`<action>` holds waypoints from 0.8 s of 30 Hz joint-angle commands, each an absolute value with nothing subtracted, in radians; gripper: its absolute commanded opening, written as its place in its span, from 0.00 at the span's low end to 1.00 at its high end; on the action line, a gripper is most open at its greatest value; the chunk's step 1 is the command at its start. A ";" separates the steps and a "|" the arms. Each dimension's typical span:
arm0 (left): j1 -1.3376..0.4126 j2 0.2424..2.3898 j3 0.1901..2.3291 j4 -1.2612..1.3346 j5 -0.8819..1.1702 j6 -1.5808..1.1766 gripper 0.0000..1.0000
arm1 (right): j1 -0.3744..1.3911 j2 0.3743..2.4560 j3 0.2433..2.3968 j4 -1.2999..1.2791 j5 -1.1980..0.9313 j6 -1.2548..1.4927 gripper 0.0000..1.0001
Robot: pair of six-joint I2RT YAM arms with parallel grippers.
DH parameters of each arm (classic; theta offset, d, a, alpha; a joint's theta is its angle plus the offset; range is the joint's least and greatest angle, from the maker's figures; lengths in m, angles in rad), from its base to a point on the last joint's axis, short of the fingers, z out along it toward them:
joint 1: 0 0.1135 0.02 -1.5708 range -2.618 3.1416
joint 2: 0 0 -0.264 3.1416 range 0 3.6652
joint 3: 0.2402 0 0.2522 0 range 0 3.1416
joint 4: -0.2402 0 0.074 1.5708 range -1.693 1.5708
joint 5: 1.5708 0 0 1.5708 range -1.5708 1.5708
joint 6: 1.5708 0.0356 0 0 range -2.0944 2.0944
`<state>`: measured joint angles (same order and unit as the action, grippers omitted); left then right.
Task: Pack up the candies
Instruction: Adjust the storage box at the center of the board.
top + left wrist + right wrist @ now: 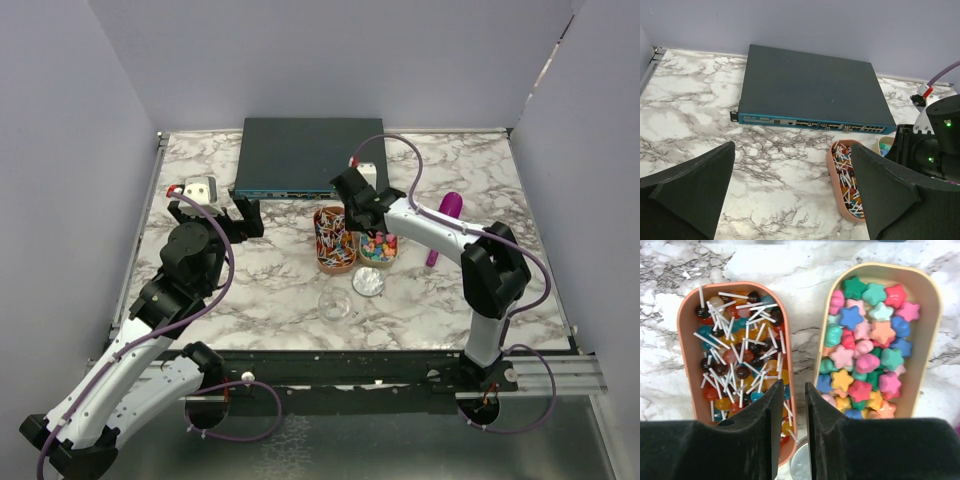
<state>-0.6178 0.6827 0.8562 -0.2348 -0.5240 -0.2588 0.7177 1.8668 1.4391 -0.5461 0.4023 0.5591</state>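
Note:
The candies (867,347) are small star and heart shapes in pink, yellow, green, blue and orange, heaped in a beige oval tub (932,300). In the top view the candies (378,245) lie mid-table. My right gripper (806,386) hovers above the gap between this tub and an orange tub of lollipops (737,352). Its jaws stand a narrow gap apart with nothing between them. From above, the right gripper (358,215) is at the tubs' far end. My left gripper (792,150) is wide open and empty, left of the lollipop tub (846,180). A purple scoop (445,225) lies at the right.
A dark blue network switch (300,158) sits at the back of the marble table. A round silver lid (368,282) and a clear cup (336,305) stand in front of the tubs.

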 commanded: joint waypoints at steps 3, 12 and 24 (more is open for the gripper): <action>-0.624 0.678 0.870 -0.253 -0.513 -0.263 0.99 | 0.688 1.806 1.398 -0.598 0.498 0.577 0.28; -0.624 0.680 0.870 -0.253 -0.512 -0.263 0.99 | 0.652 1.860 1.405 -0.575 0.441 0.621 0.29; -0.624 0.681 0.870 -0.253 -0.514 -0.261 0.99 | 0.650 1.930 1.440 -0.551 0.385 0.637 0.29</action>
<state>-0.6178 0.6827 0.8562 -0.2348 -0.5236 -0.2588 0.6525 1.9060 1.4094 -0.5694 0.4156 0.6178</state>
